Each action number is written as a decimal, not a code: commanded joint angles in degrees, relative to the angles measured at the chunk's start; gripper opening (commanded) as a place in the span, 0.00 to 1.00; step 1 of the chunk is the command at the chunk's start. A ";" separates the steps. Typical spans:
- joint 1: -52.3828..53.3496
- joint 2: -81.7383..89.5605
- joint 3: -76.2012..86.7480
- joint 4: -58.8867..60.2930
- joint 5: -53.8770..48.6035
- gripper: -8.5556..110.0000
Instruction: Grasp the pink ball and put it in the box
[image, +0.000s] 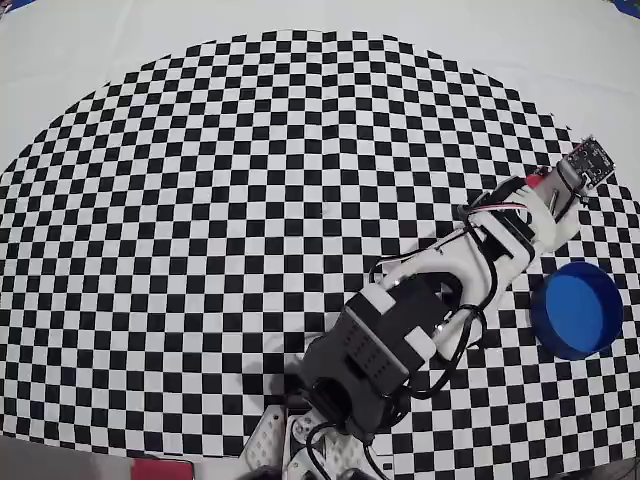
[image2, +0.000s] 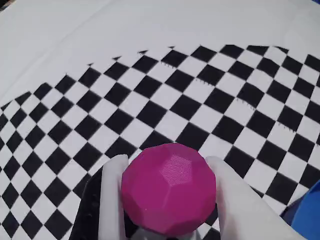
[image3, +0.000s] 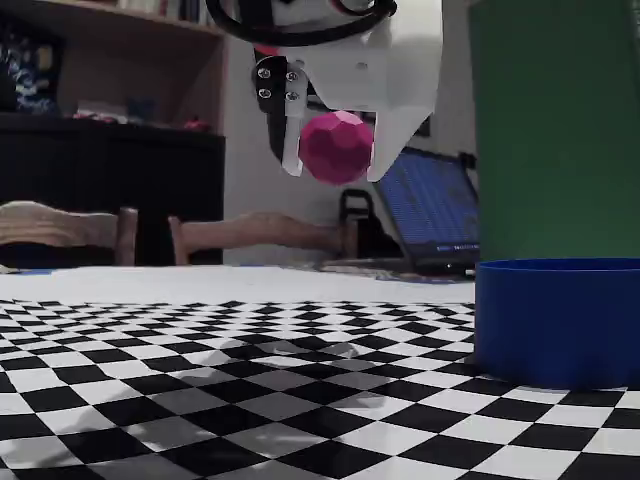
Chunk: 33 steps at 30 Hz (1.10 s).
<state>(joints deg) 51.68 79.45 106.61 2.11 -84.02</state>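
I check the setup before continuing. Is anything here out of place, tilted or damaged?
Nothing stands out. The gripper holds the pink ball above the checkered mat, and the box sits upright and looks empty in the overhead view.

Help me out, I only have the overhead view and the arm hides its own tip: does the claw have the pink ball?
Observer: Yes. In the wrist view the pink ball sits clamped between the two white fingers of the claw.
Operator: Is it off the mat?
Observer: Yes. The fixed view shows the ball hanging in the air, well above the checkered mat.
Operator: Is it over the box yet?
Observer: No. In the fixed view the blue box stands to the right of the ball, not under it. The wrist view shows only a blue edge at its lower right corner.
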 joint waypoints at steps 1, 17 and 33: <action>1.23 4.92 0.44 -0.35 -0.18 0.07; 5.71 10.72 7.91 -2.55 -0.26 0.07; 10.28 18.98 16.88 -4.31 -0.26 0.07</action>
<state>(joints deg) 60.91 94.57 123.31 -1.14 -84.02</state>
